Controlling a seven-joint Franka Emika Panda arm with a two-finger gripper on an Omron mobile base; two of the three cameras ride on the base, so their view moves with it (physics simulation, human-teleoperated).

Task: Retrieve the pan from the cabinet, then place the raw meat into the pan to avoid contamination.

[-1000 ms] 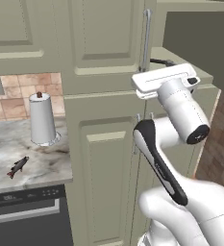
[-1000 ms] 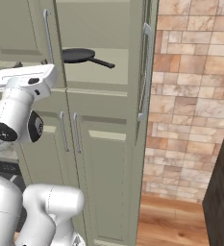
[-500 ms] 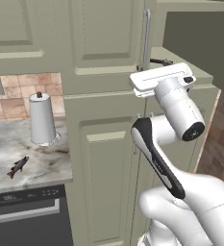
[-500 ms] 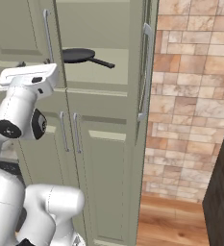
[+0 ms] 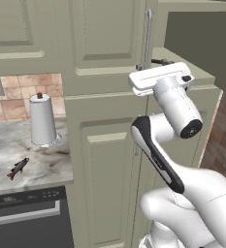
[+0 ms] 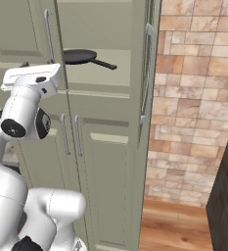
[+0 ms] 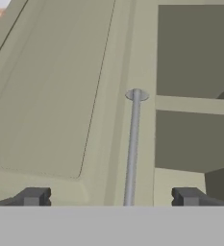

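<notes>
The pan (image 6: 79, 55), round and dark with a thin black handle, rests on a shelf inside the tall sage-green cabinet (image 6: 105, 147), whose upper right door stands swung open. In the left base view just the tip of the pan's handle (image 5: 162, 61) peeks past my white hand (image 5: 158, 80). My gripper (image 7: 111, 197) is open, its fingertips (image 7: 34, 196) wide apart either side of the long silver bar handle (image 7: 132, 144) of a cabinet door, not touching it. The raw meat (image 5: 18, 167), a small dark fish, lies on the marble counter (image 5: 46, 164) far to the left.
A paper-towel roll (image 5: 42, 121) stands on the counter behind the fish. A dark dishwasher front (image 5: 27, 215) sits below the counter. The open door (image 6: 148, 73) juts out edge-on. A brick wall (image 6: 198, 98) and wooden floor (image 6: 179, 225) lie to the right.
My hand has edged slightly closer to the cabinet door and the forearm has shifted a little. The gripper stays open; pan and fish have not moved.
</notes>
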